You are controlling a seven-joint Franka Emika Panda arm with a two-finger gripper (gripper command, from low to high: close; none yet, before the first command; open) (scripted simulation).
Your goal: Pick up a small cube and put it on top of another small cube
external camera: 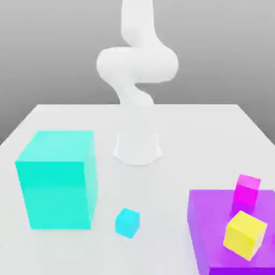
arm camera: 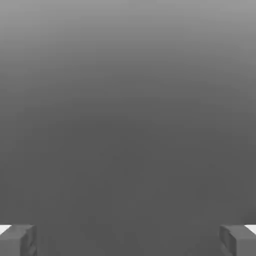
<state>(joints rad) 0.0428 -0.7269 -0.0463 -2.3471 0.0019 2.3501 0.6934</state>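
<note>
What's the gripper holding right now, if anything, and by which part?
Nothing is held: the jaws stand wide apart in the hand view, with nothing between them.

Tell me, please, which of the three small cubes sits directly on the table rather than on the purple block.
The cyan small cube: it rests on the white table, while the magenta and yellow ones are on the purple block.

Plain cyan on the small cube (external camera: 128, 223) — and a greener turquoise across the big block (external camera: 57, 182), paler on top! Solid purple for the slab (external camera: 231, 231), bright magenta on one small block (external camera: 247, 191), yellow on another (external camera: 245, 235) — while the arm (external camera: 138, 64) shows white, the table (external camera: 161, 188) pale grey, the fingers (arm camera: 228, 240) dark grey.
</note>
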